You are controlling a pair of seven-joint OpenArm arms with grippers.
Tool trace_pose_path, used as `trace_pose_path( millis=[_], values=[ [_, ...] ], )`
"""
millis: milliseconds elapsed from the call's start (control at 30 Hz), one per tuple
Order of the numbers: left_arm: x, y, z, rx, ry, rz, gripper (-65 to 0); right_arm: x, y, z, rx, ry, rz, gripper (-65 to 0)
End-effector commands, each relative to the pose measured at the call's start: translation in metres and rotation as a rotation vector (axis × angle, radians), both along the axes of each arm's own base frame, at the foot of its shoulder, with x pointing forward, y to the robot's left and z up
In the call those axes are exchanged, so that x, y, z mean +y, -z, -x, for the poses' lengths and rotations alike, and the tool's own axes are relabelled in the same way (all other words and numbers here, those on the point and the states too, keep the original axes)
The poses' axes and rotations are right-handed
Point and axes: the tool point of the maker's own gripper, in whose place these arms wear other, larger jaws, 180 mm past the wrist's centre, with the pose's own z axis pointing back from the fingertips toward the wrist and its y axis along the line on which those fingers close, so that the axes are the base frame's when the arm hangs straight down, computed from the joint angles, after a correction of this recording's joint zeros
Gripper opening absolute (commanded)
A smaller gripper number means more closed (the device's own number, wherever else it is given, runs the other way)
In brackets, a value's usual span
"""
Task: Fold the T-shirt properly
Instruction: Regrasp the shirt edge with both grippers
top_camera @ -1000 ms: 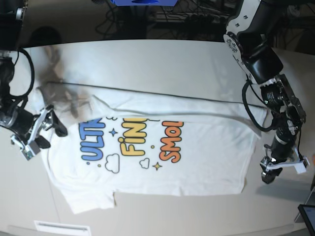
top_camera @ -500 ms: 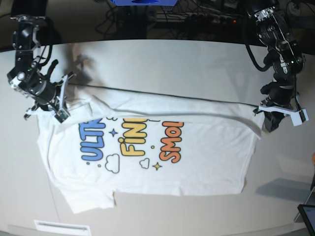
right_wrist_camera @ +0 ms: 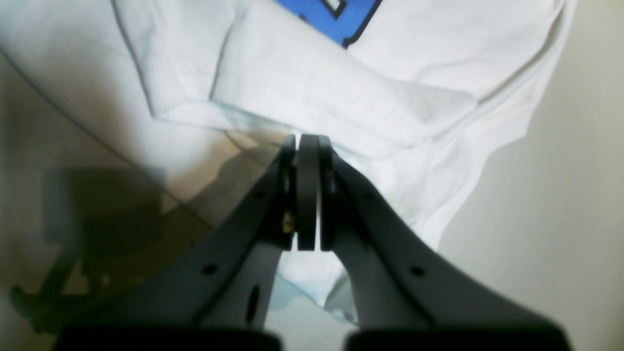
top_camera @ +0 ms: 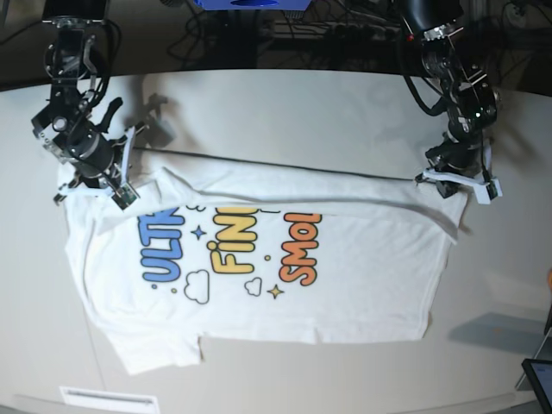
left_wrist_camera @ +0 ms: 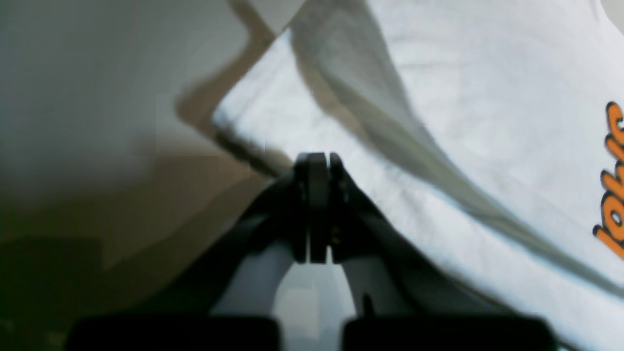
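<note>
The T-shirt (top_camera: 345, 285) lies spread flat on the table, print up, with blue, yellow and orange letters. Its far edge is folded over in a long crease. My right gripper (top_camera: 90, 195) is shut at the shirt's far left corner by the sleeve. In the right wrist view its tips (right_wrist_camera: 307, 140) meet right at the edge of the folded sleeve (right_wrist_camera: 317, 83). My left gripper (top_camera: 455, 185) is shut at the far right corner. In the left wrist view its tips (left_wrist_camera: 317, 160) rest at the hem (left_wrist_camera: 463, 97). No cloth shows between either pair of jaws.
The pale table (top_camera: 285, 103) runs on past the shirt toward the back, where cables and a blue object (top_camera: 250, 3) sit. A dark screen corner (top_camera: 539, 378) is at the front right. A white label (top_camera: 108, 400) lies at the front edge.
Both arms swung from the shirt's sides up to its far corners. Both grippers went from open to shut. The shirt lies as it did before.
</note>
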Motion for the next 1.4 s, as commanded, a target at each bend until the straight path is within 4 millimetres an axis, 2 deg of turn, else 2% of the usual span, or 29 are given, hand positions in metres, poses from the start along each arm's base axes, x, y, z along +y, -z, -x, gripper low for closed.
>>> trace_pose_path(
  millis=[0, 100, 367, 500, 700, 867, 967, 1100, 1167, 1267, 1367],
  values=[
    [0.005, -0.011, -0.008, -0.037, -0.001, -0.014, -65.0, -0.002, -0.009, -0.004, -0.033, 0.001, 0.0, -64.9],
    [0.005, -0.014, -0.017, -0.05, -0.002, -0.007, -65.0, -0.002, -0.008, -0.002, -0.03, 0.001, 0.0, -64.9],
    [0.003, 0.004, -0.036, -0.028, -0.021, 0.058, -65.0, -0.002, -0.006, 0.0, -0.023, 0.001, 0.0, -64.9],
    [0.001, 0.002, -0.048, -0.044, -0.023, 0.076, -65.0, -0.002, -0.006, 0.0, -0.023, 0.001, 0.0, -64.9],
    [-0.023, -0.012, -0.076, -0.077, 0.056, 0.075, -65.0, -0.002, -0.006, 0.001, -0.022, 0.001, 0.001, -64.9],
    [-0.032, 0.006, -0.092, -0.041, 0.056, 0.135, -65.0, -0.002, -0.006, 0.001, -0.022, 0.001, 0.001, -64.9],
    [-0.034, 0.009, -0.101, -0.038, 0.052, 0.157, -65.0, -0.002, -0.006, 0.001, -0.022, 0.001, 0.001, -64.9],
    [-0.025, -0.001, -0.115, -0.06, 0.038, 0.157, -65.0, -0.002, -0.006, 0.0, -0.024, 0.0, -0.001, -64.9],
    [-0.013, -0.007, -0.116, -0.065, 0.033, 0.133, -65.0, -0.001, -0.006, 0.0, -0.027, -0.002, -0.003, -64.9],
    [0.0, -0.013, -0.112, -0.069, 0.029, 0.097, -65.0, -0.001, -0.009, -0.003, -0.036, -0.002, -0.004, -64.9],
    [0.008, -0.034, -0.097, -0.109, 0.044, 0.018, -65.0, 0.003, -0.012, -0.006, -0.063, -0.015, -0.023, -64.9]
  ],
)
